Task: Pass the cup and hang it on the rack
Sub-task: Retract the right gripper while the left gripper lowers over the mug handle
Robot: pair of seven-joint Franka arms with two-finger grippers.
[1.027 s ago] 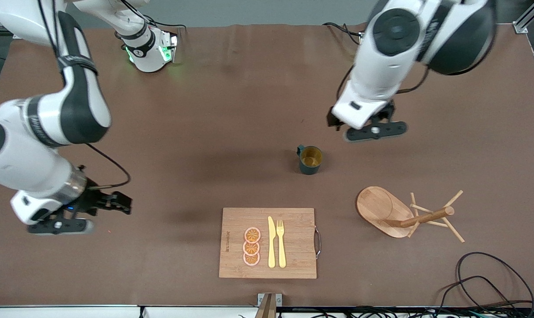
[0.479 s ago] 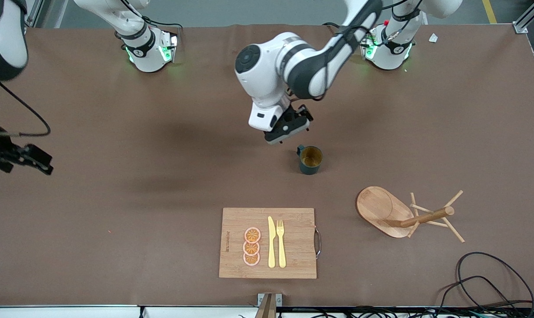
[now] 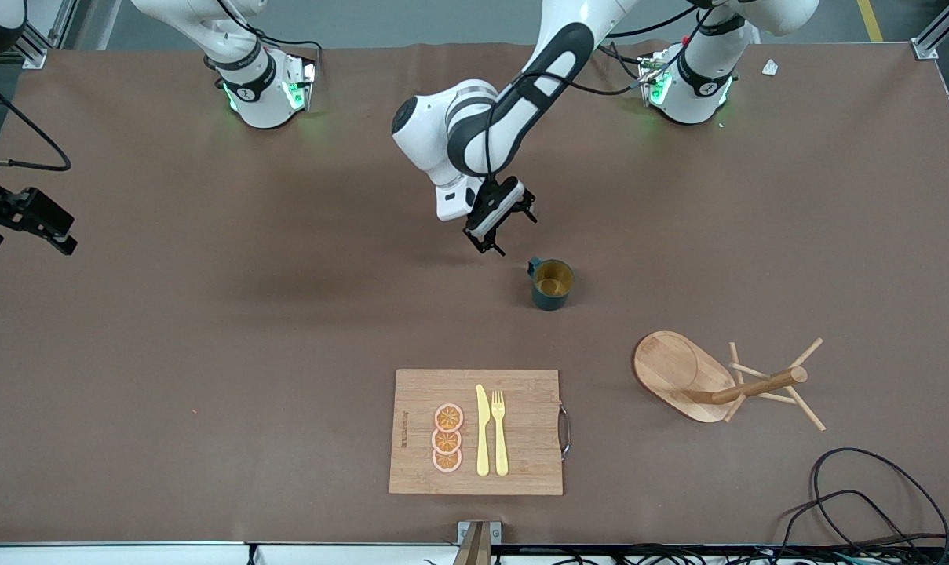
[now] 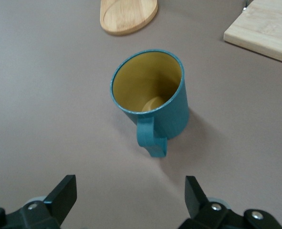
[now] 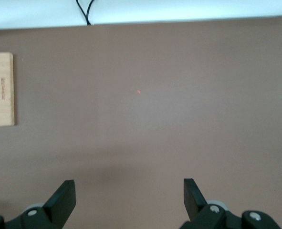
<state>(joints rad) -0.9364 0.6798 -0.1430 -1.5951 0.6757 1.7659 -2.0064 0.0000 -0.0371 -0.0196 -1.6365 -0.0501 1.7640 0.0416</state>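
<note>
We find a brown table (image 3: 286,329) with a grey floor past the robots' bases and black cables (image 3: 874,502) at the edge nearest the front camera, toward the left arm's end.

The cup (image 3: 552,283) stands upright on the table, mouth up, its long axis vertical. Its handle (image 3: 534,267) points toward the left gripper (image 3: 499,227). The cup sits farther from the front camera than the cutting board (image 3: 476,431) and the rack (image 3: 717,380).

The rack lies tipped over, its post (image 3: 761,386) roughly level and pointing toward the left arm's end of the table.

The left gripper hangs low over bare table just beside the cup, fingers (image 4: 62,195) spread wide, holding nothing. The right gripper (image 3: 27,220) waits over the right arm's end of the table, jaws likewise apart and empty.
</note>
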